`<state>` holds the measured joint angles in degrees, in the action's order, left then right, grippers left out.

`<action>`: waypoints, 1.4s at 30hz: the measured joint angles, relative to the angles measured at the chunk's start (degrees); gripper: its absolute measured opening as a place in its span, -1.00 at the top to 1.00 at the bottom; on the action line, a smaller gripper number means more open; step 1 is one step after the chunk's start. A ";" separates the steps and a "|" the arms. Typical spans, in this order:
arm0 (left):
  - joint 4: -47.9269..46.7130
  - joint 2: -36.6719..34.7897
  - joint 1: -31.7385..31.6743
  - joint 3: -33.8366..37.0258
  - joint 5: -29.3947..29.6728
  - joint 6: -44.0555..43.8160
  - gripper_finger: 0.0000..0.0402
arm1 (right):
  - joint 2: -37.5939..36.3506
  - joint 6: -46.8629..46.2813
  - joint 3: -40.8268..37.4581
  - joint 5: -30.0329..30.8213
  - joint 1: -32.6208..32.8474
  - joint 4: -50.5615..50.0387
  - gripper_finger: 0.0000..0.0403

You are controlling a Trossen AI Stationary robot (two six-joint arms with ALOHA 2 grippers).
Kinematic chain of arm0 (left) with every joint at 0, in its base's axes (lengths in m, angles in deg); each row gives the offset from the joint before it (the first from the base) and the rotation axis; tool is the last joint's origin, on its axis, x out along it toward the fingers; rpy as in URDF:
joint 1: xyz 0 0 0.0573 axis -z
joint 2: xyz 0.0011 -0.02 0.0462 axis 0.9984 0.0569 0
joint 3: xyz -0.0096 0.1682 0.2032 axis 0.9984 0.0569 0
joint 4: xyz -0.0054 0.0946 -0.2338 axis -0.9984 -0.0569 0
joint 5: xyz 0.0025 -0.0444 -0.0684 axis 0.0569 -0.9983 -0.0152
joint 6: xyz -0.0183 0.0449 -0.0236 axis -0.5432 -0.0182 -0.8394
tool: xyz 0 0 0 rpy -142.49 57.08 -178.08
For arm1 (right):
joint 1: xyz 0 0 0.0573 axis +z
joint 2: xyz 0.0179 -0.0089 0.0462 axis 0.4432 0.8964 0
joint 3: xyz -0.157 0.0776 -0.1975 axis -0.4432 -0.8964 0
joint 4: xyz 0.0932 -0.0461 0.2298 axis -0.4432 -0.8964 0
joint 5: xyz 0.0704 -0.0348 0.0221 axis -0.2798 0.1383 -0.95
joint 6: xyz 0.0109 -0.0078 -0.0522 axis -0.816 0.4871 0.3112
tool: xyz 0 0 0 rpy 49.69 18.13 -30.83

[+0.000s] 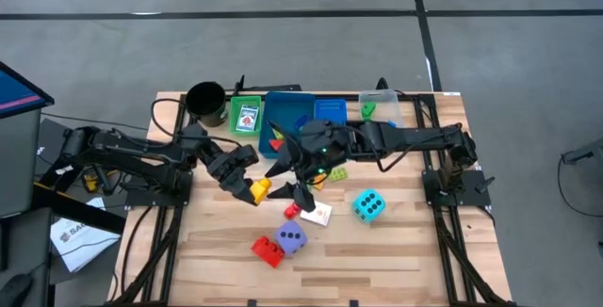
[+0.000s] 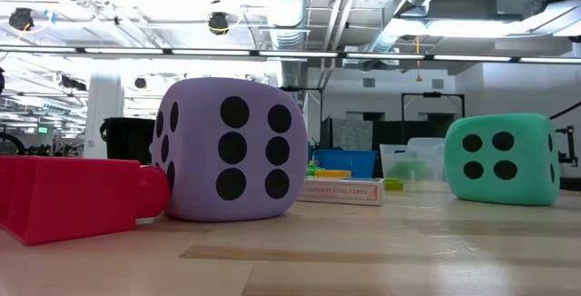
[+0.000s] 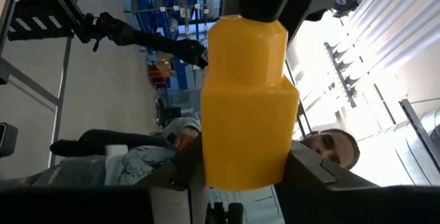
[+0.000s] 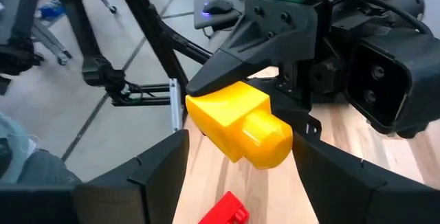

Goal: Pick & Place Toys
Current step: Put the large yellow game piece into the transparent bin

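Observation:
A yellow brick with one round stud hangs above the middle of the table. My left gripper reaches in from the table's left and is shut on it. My right gripper comes from the right and is open. Its two fingers stand on either side of the brick's stud end, with a small gap on each side. On the table near the front lie a red brick, a purple dice, a teal dice and a white card box. My left gripper pinches the yellow brick's wide body between its two fingers, on two opposite sides. The fingers come about level from the table's left and lie along the brick. The brick is lifted clear of the table, its stud pointing away toward my right gripper.
At the back edge stand a black cup, a green tray with a card, a blue tray holding bricks, a blue basket and a clear tray. A green-and-yellow brick lies under my right arm.

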<state>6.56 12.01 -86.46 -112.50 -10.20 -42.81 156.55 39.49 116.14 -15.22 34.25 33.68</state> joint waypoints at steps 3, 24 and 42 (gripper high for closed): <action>-0.15 0.48 0.04 -0.02 0.32 -0.02 0.41 | 0.00 0.02 0.00 -2.57 -0.04 2.88 -0.27; -4.40 3.93 0.98 -3.34 -6.21 -0.53 0.41 | 7.44 2.82 0.07 -4.50 0.99 8.13 -0.27; -3.12 3.72 0.68 -3.65 -11.70 0.43 0.38 | 5.62 2.85 -0.09 -4.23 -0.06 4.02 -0.11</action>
<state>3.44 15.73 -85.79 -116.15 -21.89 -42.38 162.17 42.34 116.05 -19.46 34.20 37.69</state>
